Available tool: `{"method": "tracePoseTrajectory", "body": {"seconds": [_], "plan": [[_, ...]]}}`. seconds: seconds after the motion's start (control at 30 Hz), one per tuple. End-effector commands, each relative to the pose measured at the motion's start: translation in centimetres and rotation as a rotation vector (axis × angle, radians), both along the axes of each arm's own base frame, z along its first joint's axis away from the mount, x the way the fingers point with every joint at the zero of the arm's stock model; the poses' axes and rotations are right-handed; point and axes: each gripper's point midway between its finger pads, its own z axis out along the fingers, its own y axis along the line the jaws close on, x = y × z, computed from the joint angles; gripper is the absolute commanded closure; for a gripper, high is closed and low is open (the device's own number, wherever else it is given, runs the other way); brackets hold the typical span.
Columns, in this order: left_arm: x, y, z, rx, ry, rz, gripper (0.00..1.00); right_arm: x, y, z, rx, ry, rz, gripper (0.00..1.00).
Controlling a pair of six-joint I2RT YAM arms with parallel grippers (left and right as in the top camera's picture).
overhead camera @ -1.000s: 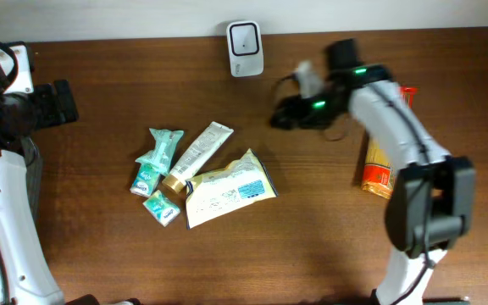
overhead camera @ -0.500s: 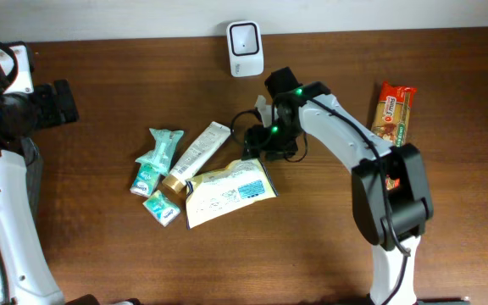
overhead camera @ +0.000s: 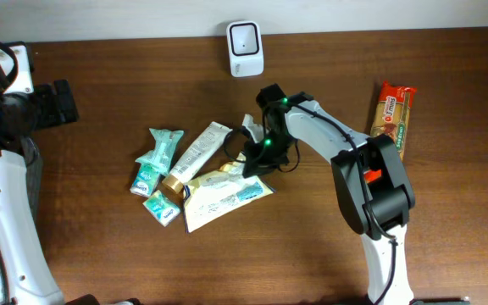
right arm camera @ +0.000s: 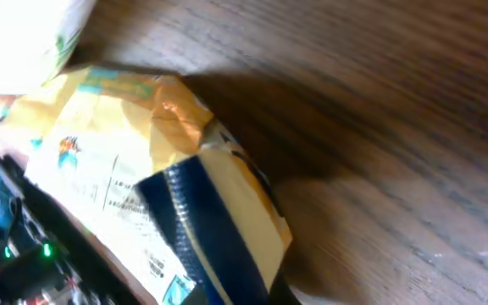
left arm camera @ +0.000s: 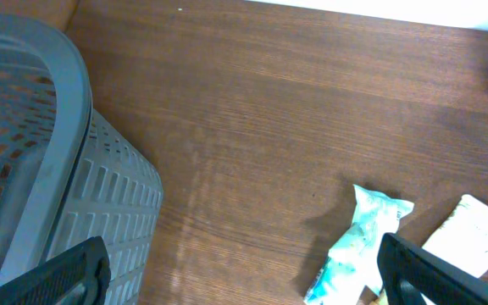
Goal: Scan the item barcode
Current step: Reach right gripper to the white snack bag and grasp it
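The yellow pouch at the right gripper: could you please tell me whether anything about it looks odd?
Yes. The yellow pouch is buckled at the corner where the right gripper is shut on it. The right wrist view shows that edge creased and folded over. I see no tear or spill.

The scanner [overhead camera: 245,37] was placed at the tabletop's [overhead camera: 100,254] rear; a pouch [overhead camera: 223,196] and tube [overhead camera: 200,151] were clustered before it, a bar [overhead camera: 394,119] well to the right.

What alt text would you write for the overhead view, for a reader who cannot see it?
The right gripper is closed on the top corner of a yellow pouch on a brown wooden table. A white scanner stands at the far edge; a toothpaste tube and teal packets lie beside the pouch.
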Motion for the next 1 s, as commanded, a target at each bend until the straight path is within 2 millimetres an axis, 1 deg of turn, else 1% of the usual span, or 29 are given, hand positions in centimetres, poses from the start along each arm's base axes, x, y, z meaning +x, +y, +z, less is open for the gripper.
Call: {"method": "tracePoseTrajectory", "body": {"seconds": [0.0, 0.03, 0.1, 0.17, 0.23, 0.3, 0.37, 0.47, 0.6, 0.63, 0.67, 0.73, 0.77, 0.83, 0.9, 0.97], "plan": [[-0.1, 0.2, 0.4, 0.000, -0.011, 0.013, 0.01, 1.6, -1.4, 4.2, 0.127, -0.174, 0.162, 0.96], [-0.1, 0.2, 0.4, 0.000, -0.011, 0.013, 0.01, 1.8, -2.2, 6.2, 0.153, -0.244, 0.225, 0.96], [-0.1, 0.2, 0.4, 0.000, -0.011, 0.013, 0.01, 1.7, -3.3, 9.2, 0.186, -0.350, 0.309, 0.96], [-0.1, 0.2, 0.4, 0.000, -0.011, 0.013, 0.01, 0.9, -3.7, 12.2, 0.217, -0.456, 0.401, 0.96], [-0.1, 0.2, 0.4, 0.000, -0.011, 0.013, 0.01, -0.1, -3.9, 14.3, 0.240, -0.523, 0.466, 0.96], [-0.1, 0.2, 0.4, 0.000, -0.011, 0.013, 0.01, -0.6, -4.1, 15.1, 0.249, -0.556, 0.505, 0.96], [-0.1, 0.2, 0.4, 0.000, -0.011, 0.013, 0.01, -1.2, -4.3, 15.2, 0.261, -0.569, 0.556, 0.96], [-0.1, 0.2, 0.4, 0.000, -0.011, 0.013, 0.01, -1.3, -4.4, 15.2, 0.277, -0.604, 0.615, 0.96], [-0.1, 0.2, 0.4, 0.000, -0.011, 0.013, 0.01, -1.2, -4.5, 15.0, 0.267, -0.609, 0.626, 0.96], [-0.1, 0.2, 0.4, 0.000, -0.011, 0.013, 0.01, -1.1, -4.6, 14.8, 0.259, -0.604, 0.620, 0.73], [-0.1, 0.2, 0.4, 0.000, -0.011, 0.013, 0.01, -0.7, -4.9, 14.5, 0.218, -0.587, 0.584, 0.60], [-0.1, 0.2, 0.3, -0.001, -0.011, 0.013, 0.01, 0.7, -5.7, 13.7, 0.103, -0.547, 0.468, 0.47], [-0.1, 0.2, 0.3, -0.001, -0.011, 0.013, 0.01, 1.4, -5.9, 13.5, 0.061, -0.535, 0.409, 0.46], [-0.1, 0.2, 0.4, 0.000, -0.011, 0.013, 0.01, 2.3, -5.9, 13.5, 0.026, -0.512, 0.304, 0.47], [-0.1, 0.2, 0.4, 0.000, -0.011, 0.013, 0.01, 3.2, -5.4, 13.7, 0.015, -0.480, 0.179, 0.58], [-0.1, 0.2, 0.4, 0.000, -0.011, 0.013, 0.01, 3.5, -4.3, 13.8, 0.014, -0.454, 0.105, 0.62]]}}
